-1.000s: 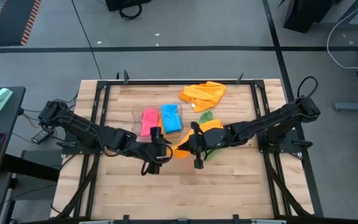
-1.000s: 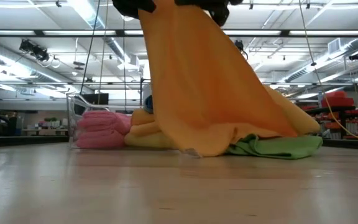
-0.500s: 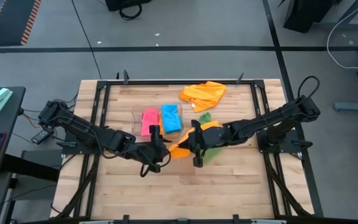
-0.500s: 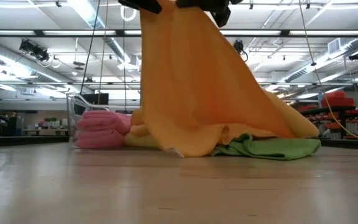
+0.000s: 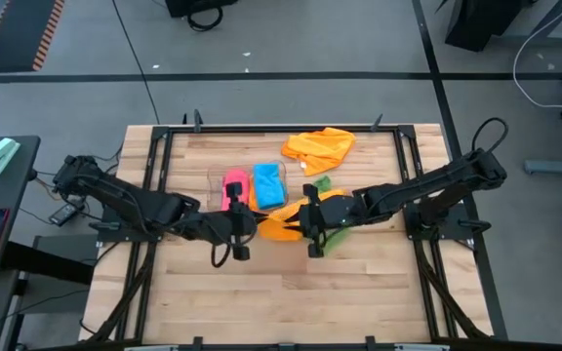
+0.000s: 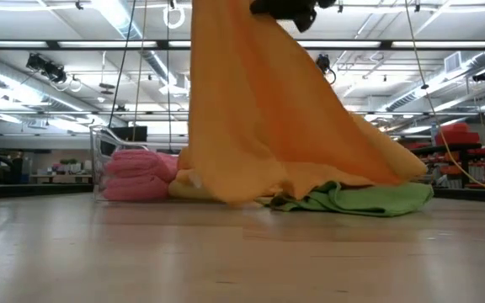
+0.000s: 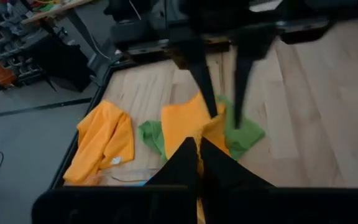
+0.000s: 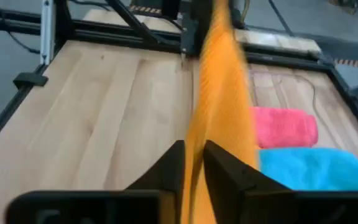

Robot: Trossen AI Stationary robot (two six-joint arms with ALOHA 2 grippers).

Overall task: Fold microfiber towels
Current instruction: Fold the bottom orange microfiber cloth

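A pale wooden plank table [image 5: 359, 292] with a black metal frame [image 5: 161, 156] stands on a grey concrete floor [image 5: 261, 39] crossed by dark lines. A strip of orange-and-black hazard tape [image 5: 47, 34] lies far left. At table height, the room beyond is an open hall with long ceiling lights [image 6: 116, 18] and exposed ducts [image 6: 428, 88].

At the centre of the high view, a towel [image 5: 283, 226] hangs between the left tool [image 5: 243, 226] and right tool [image 5: 309, 220]. Two folded towels [image 5: 257, 185] sit just above it, seemingly inside a bin [image 5: 213, 180]. A crumpled towel [image 5: 318, 148] lies toward the counter's [image 5: 359, 292] upper edge.
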